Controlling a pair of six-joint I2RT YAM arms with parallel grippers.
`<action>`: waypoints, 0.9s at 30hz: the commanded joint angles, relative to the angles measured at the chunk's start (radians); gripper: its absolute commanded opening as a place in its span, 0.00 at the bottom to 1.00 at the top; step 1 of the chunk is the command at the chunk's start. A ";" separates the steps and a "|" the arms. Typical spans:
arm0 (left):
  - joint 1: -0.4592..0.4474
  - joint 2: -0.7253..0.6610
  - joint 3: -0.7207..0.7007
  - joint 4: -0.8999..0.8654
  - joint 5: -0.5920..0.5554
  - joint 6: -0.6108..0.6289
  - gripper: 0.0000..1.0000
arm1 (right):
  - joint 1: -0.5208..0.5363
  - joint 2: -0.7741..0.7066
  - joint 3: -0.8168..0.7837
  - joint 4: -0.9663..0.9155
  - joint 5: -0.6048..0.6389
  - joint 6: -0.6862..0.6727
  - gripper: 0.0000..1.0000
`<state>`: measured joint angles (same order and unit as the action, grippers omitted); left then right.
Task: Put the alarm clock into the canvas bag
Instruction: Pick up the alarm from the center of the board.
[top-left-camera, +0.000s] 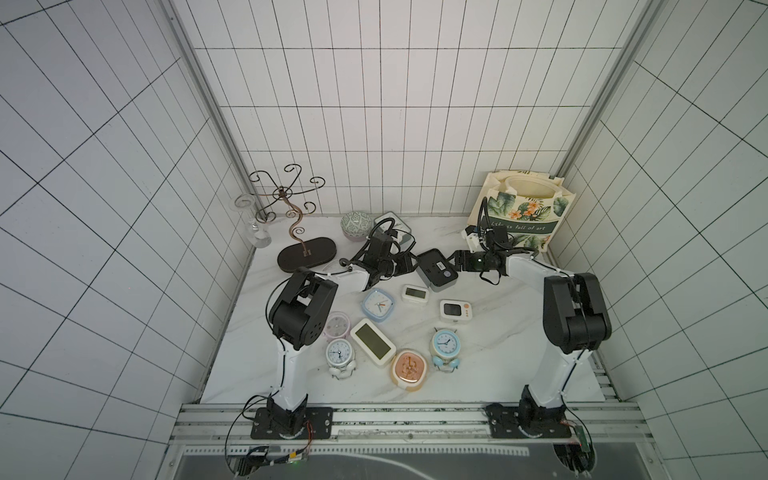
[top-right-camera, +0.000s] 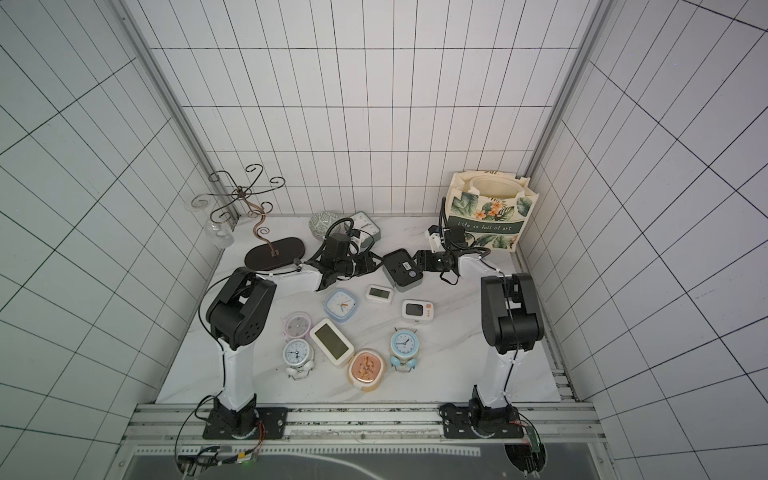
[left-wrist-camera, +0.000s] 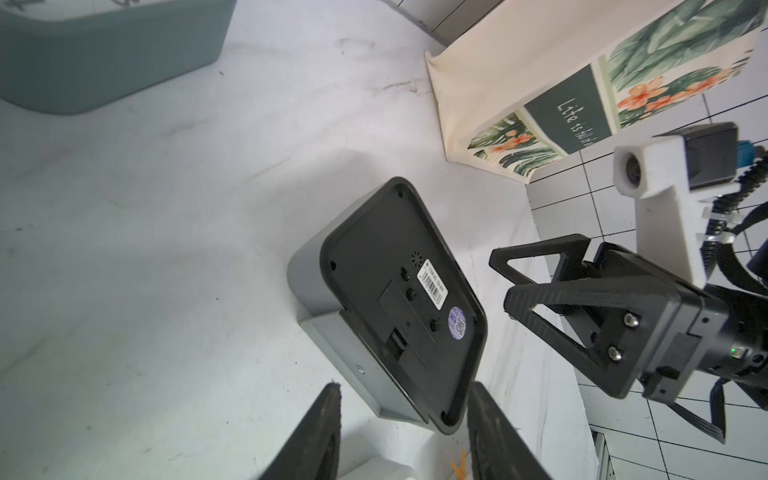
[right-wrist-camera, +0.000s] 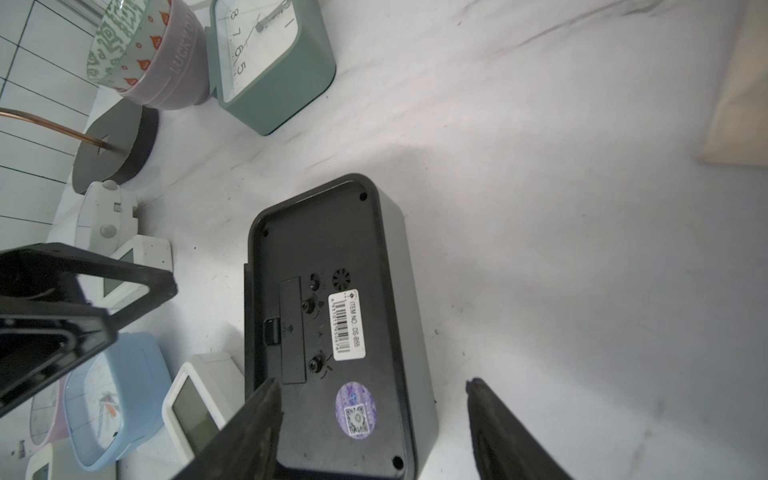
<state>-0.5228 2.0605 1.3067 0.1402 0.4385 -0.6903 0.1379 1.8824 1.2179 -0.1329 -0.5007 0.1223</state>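
Observation:
A dark grey alarm clock (top-left-camera: 436, 269) (top-right-camera: 402, 269) lies back-up in mid-table, its label and purple sticker showing (left-wrist-camera: 399, 291) (right-wrist-camera: 332, 324). My left gripper (top-left-camera: 409, 266) (left-wrist-camera: 405, 399) is open, with one corner of the clock between its fingertips and a gap on one side. From the opposite end, my right gripper (top-left-camera: 455, 266) (right-wrist-camera: 372, 388) straddles the clock. It is open too: one finger is at the clock's edge, the other stands clear. The canvas bag (top-left-camera: 523, 212) (top-right-camera: 486, 208) (left-wrist-camera: 582, 108) stands upright, mouth open, in the far right corner.
Several other clocks lie in front of the arms, among them a blue square one (top-left-camera: 377, 305), a white digital one (top-left-camera: 372, 340) and a peach one (top-left-camera: 409, 369). At the back stand a green clock (right-wrist-camera: 270, 62), a patterned bowl (top-left-camera: 356, 224), a scrolled metal stand (top-left-camera: 305, 255) and a glass vase (top-left-camera: 253, 224).

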 joint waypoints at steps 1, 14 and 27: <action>-0.003 0.045 0.058 -0.008 0.015 -0.021 0.49 | 0.000 0.021 -0.022 0.050 -0.101 0.022 0.68; -0.006 0.116 0.101 -0.038 0.028 -0.015 0.50 | 0.021 0.047 -0.090 0.144 -0.191 0.087 0.59; -0.011 0.139 0.129 -0.074 0.028 0.013 0.50 | 0.033 -0.046 -0.097 0.122 -0.091 0.078 0.54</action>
<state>-0.5285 2.1681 1.4063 0.0830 0.4622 -0.6910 0.1772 1.8919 1.1439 0.0109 -0.6487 0.2253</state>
